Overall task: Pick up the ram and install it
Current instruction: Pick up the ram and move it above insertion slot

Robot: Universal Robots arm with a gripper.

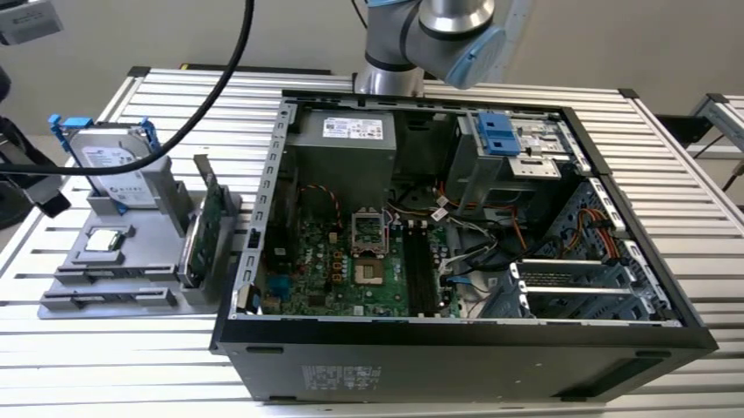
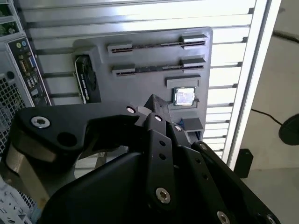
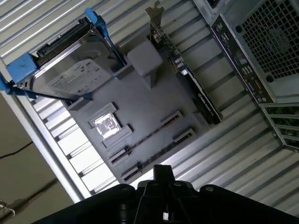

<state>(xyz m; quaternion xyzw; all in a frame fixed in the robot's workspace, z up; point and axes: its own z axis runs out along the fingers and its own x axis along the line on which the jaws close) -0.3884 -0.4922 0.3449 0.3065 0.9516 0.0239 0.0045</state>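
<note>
Slatted table [image 2: 117,23] bears a grey tray [image 2: 140,88]; ram [image 2: 159,68] slotted there, apart from the empty, closed-together jaws.

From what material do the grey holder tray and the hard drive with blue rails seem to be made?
Grey holder tray: probably matte plastic, uniform dull grey, no shine. Hard drive: likely metal casing, silvery sheen. Its blue rails: seemingly plastic, solid colour.
</note>
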